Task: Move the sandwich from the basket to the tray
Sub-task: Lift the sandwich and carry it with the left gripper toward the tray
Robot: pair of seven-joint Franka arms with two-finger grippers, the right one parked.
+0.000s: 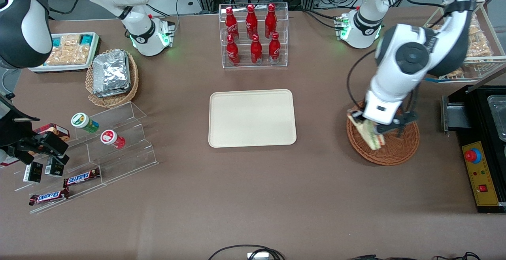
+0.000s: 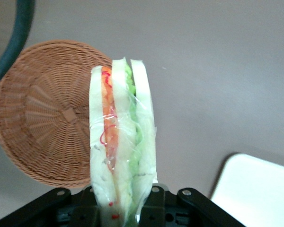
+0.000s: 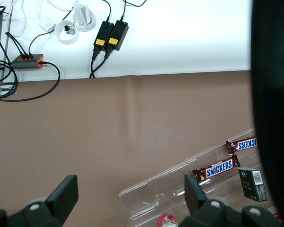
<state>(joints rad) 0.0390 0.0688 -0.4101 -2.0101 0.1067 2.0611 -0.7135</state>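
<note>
My left gripper (image 1: 371,127) is shut on the sandwich (image 1: 369,132), a wrapped wedge of white bread with green, orange and red layers, held lifted above the reddish-brown wicker basket (image 1: 395,149) at its edge toward the tray. In the left wrist view the sandwich (image 2: 122,137) stands between the black fingers (image 2: 154,203), with the empty basket (image 2: 42,118) below it and a corner of the cream tray (image 2: 258,189) showing. The cream-beige tray (image 1: 252,118) lies flat and bare at the table's middle, toward the parked arm's end from the basket.
A clear rack of red bottles (image 1: 253,34) stands farther from the camera than the tray. A black control box (image 1: 480,169) sits at the working arm's end. A tan basket of foil packets (image 1: 112,76) and clear snack shelves (image 1: 99,149) lie toward the parked arm's end.
</note>
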